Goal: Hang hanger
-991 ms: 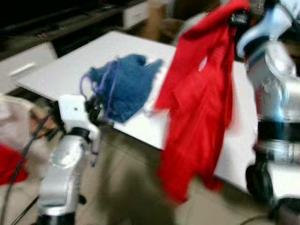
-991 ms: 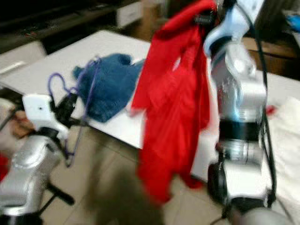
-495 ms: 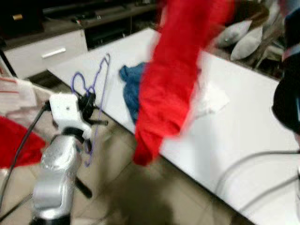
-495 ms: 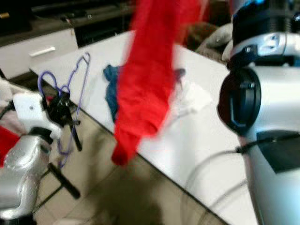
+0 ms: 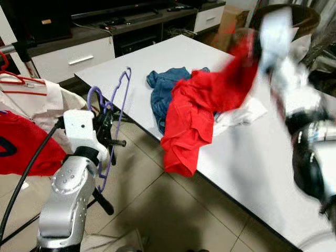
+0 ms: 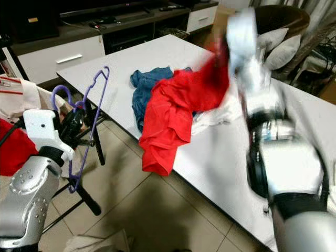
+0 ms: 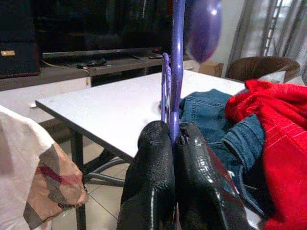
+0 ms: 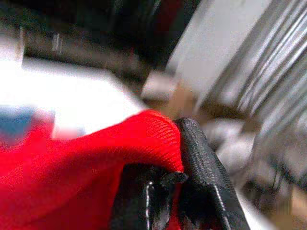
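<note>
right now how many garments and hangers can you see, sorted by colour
red garments: 2, the shirt held in the right tool over the table, and one on the rack
blue garments: 1, jeans
white garments: 2, cloth, rack shirt
purple hangers: 1, in the left tool
red hangers: 1
total: 7

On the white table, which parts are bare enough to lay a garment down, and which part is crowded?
The white table is bare at its far corner, toward the TV cabinet, and along the near stretch beside the right arm. The middle is crowded: the blue denim garment, a white cloth and the red garment, which the right gripper holds, draping over the table edge.
</note>
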Motion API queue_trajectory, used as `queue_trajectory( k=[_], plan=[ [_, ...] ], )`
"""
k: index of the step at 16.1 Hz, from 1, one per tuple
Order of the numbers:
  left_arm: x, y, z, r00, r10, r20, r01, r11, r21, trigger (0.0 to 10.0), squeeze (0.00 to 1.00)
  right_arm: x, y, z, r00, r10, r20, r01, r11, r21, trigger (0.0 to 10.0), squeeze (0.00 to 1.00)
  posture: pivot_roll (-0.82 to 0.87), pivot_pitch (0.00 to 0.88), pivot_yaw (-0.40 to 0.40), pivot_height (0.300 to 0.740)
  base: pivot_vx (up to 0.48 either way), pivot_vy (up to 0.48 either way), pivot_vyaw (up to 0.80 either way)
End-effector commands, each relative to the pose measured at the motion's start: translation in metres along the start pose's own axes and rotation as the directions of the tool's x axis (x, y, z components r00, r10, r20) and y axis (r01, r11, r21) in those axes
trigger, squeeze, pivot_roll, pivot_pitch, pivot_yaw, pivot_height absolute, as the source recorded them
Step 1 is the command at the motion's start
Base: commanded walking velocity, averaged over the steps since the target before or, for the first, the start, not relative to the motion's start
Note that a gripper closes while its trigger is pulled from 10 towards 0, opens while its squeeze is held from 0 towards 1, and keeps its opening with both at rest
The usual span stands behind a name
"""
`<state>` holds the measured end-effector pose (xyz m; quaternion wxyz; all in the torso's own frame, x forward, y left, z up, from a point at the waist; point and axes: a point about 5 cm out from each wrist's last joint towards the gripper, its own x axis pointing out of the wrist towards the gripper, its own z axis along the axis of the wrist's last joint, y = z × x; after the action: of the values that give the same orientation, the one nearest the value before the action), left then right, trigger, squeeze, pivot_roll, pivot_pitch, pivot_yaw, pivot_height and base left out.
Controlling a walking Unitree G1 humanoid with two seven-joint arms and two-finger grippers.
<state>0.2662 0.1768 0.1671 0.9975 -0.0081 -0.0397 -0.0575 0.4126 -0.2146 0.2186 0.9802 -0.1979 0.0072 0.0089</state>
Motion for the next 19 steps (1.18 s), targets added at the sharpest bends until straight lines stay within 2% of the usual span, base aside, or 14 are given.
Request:
queue_trajectory(
  k=[1, 2, 3, 5, 6, 7, 9, 10, 13, 14, 15, 16, 18, 19],
  plan=[
    [0.001, -0.004, 0.001, 1.0, -0.029, -0.005, 0.029, 0.999, 0.014, 10.0, 0.0, -0.007, 0.003, -0.03, 0.991, 0.042, -0.125, -0.039, 0.999, 0.029, 10.0, 0.91, 0.15, 0.008, -0.026, 0.74, 0.0, 0.0, 0.0],
    [0.001, -0.005, 0.001, 0.999, -0.039, -0.007, 0.039, 0.999, 0.018, 10.0, 0.0, -0.015, 0.004, -0.054, 0.974, 0.088, -0.211, -0.075, 0.995, 0.07, 10.0, 1.0, 0.15, 0.006, -0.024, 0.74, 0.0, 0.0, 0.0],
    [0.001, -0.005, 0.001, 0.999, -0.043, -0.008, 0.043, 0.999, 0.022, 10.0, 0.0, -0.022, -0.006, -0.066, 0.967, 0.099, -0.236, -0.069, 0.989, 0.132, 10.0, 1.0, 0.15, 0.006, -0.024, 0.74, 0.0, 0.0, 0.0],
    [0.001, -0.005, 0.002, 0.999, -0.048, -0.006, 0.049, 0.999, 0.024, 10.0, 0.0, -0.027, -0.015, -0.07, 0.963, 0.142, -0.228, -0.103, 0.979, 0.177, 10.0, 1.0, 0.15, 0.006, -0.024, 0.74, 0.0, 0.0, 0.0],
    [0.002, -0.005, 0.002, 0.998, -0.056, -0.006, 0.056, 0.998, 0.028, 10.0, 0.0, -0.036, -0.027, -0.067, 0.946, 0.279, -0.168, -0.247, 0.951, 0.187, 10.0, 1.0, 0.15, 0.004, -0.024, 0.74, 0.0, 0.0, 0.0],
    [0.003, -0.006, 0.002, 0.998, -0.065, -0.007, 0.066, 0.997, 0.03, 10.0, 0.0, -0.054, -0.037, -0.059, 0.905, 0.408, -0.117, -0.379, 0.901, 0.211, 10.0, 1.0, 0.14, 0.001, -0.018, 0.74, 0.0, 0.0, 0.0],
    [0.006, -0.008, 0.002, 0.996, -0.086, -0.01, 0.086, 0.996, 0.034, 10.0, 0.0, -0.077, -0.041, -0.056, 0.867, 0.486, -0.106, -0.452, 0.859, 0.242, 10.0, 1.0, 0.12, 0.0, -0.003, 0.74, 0.0, 0.0, 0.0],
    [0.01, -0.012, 0.001, 0.994, -0.113, -0.014, 0.113, 0.993, 0.033, 10.0, 0.0, -0.105, -0.043, -0.057, 0.835, 0.539, -0.112, -0.498, 0.826, 0.263, 10.0, 1.0, 0.1, 0.0, 0.018, 0.74, 0.0, 0.0, 0.0],
    [0.016, -0.016, 0.001, 0.989, -0.144, -0.018, 0.145, 0.989, 0.035, 10.0, 0.0, -0.139, -0.045, -0.058, 0.827, 0.549, -0.119, -0.5, 0.816, 0.29, 10.0, 1.0, 0.09, 0.0, 0.038, 0.74, 0.0, 0.0, 0.0],
    [0.016, -0.016, 0.001, 0.988, -0.152, -0.02, 0.152, 0.988, 0.035, 10.0, 0.0, -0.15, -0.048, -0.052, 0.852, 0.514, -0.1, -0.467, 0.831, 0.302, 10.0, 1.0, 0.09, 0.0, 0.044, 0.74, 0.0, 0.0, 0.0],
    [0.016, -0.016, 0.0, 0.988, -0.155, -0.023, 0.155, 0.987, 0.037, 10.0, 0.0, -0.157, -0.049, -0.046, 0.874, 0.48, -0.076, -0.435, 0.843, 0.317, 10.0, 0.64, 0.09, 0.0, 0.038, 0.74, 0.0, 0.0, 0.0],
    [0.016, -0.016, 0.0, 0.987, -0.157, -0.025, 0.158, 0.987, 0.04, 10.0, 0.0, -0.17, -0.047, -0.037, 0.898, 0.438, -0.045, -0.397, 0.849, 0.348, 10.0, 0.0, 0.09, 0.0, 0.036, 0.74, 0.0, 0.0, 0.0],
    [0.014, -0.017, -0.002, 0.987, -0.153, -0.044, 0.154, 0.988, 0.029, 10.0, 0.0, -0.182, -0.033, -0.03, 0.924, 0.383, -0.009, -0.347, 0.845, 0.407, 10.0, 0.0, 0.09, 0.0, 0.036, 0.74, 0.0, 0.0, 0.0],
    [0.008, -0.02, -0.004, 0.985, -0.164, -0.057, 0.165, 0.986, 0.022, 10.0, 0.0, -0.188, -0.023, -0.029, 0.945, 0.328, -0.005, -0.297, 0.862, 0.41, 10.0, 0.0, 0.09, 0.0, 0.014, 0.74, 0.0, 0.0, 0.0]
  ],
)
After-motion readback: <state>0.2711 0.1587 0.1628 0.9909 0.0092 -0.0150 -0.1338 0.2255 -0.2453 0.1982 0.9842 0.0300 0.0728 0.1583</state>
